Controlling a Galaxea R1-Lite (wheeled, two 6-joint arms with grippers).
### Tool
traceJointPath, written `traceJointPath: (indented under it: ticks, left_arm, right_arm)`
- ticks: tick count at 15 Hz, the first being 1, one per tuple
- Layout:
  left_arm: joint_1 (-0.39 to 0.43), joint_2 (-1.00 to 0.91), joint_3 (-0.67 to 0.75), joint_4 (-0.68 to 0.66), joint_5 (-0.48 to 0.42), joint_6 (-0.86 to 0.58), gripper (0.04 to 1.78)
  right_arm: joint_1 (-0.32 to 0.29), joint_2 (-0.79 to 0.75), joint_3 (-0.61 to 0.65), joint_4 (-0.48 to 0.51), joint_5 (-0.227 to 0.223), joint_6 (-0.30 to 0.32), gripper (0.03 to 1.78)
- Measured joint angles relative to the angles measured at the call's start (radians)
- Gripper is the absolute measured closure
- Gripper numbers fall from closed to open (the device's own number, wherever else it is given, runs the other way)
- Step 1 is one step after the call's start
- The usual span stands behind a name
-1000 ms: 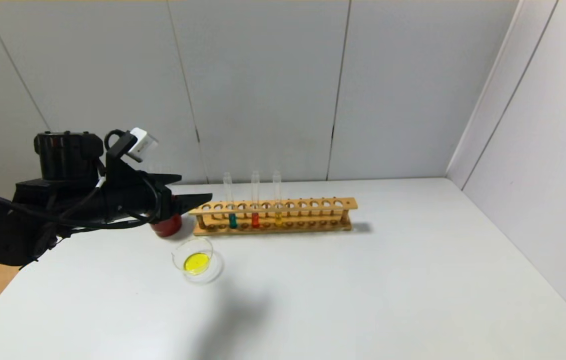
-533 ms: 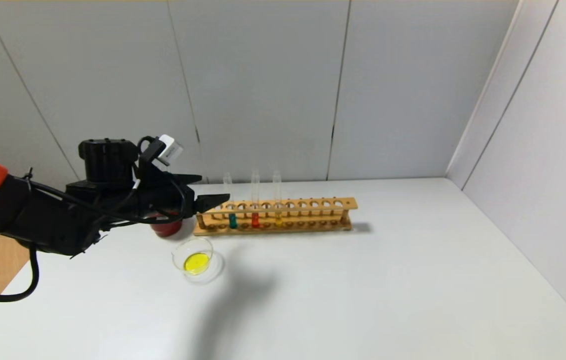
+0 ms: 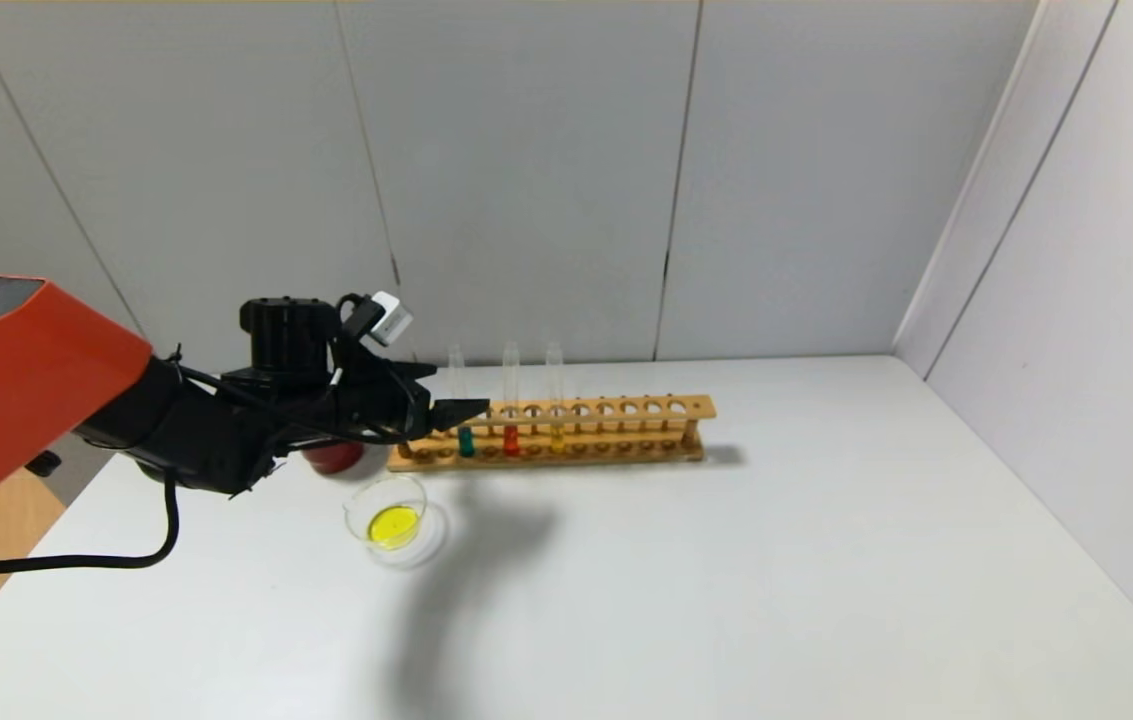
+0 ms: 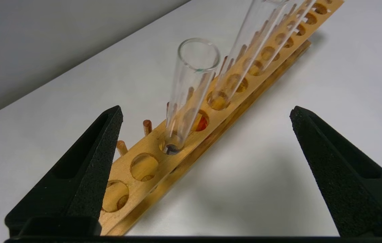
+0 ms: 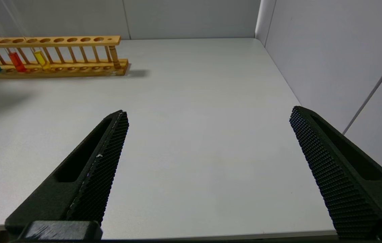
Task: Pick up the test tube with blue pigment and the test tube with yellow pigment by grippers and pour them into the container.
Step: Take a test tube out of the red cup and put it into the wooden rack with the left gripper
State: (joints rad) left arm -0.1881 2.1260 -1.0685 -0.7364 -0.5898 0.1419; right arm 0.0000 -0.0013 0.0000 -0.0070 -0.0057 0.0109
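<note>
The test tube with blue pigment point(image 3: 465, 438) stands in the wooden rack point(image 3: 626, 410), third hole from its left end. My left gripper point(image 3: 461, 387) is open and level with the tube's clear upper part. In the left wrist view the gripper point(image 4: 206, 108) is wide open, with that tube point(image 4: 191, 87) standing just ahead between the fingers, untouched. The container point(image 3: 356, 515), a clear dish, holds bright yellow liquid. No tube with lemon-yellow pigment shows. My right gripper point(image 5: 207, 111) is open and empty over the table's near right part.
A red-liquid tube point(image 3: 511, 438) and an orange-yellow tube point(image 3: 557, 436) stand in the rack to the right of the blue one. A dark red cup point(image 3: 331, 458) sits left of the rack, partly behind my left arm. Walls close the back and right.
My left arm has moved right and forward from the table's left side to the rack's left end. Its open fingers now reach the blue tube. Nothing else moved.
</note>
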Motion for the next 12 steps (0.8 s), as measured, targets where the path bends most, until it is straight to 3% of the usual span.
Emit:
traceJointPath:
  ticks: [9, 12]
  left_arm:
    - [-0.002, 0.104, -0.125, 0.033, 0.031, 0.001, 0.07]
    - [-0.004, 0.113, -0.133, 0.033, 0.032, 0.002, 0.19]
  right_arm:
    - [0.000, 0.000, 0.000, 0.000, 0.000, 0.000, 0.06]
    - [0.000, 0.000, 0.000, 0.000, 0.000, 0.000, 0.06]
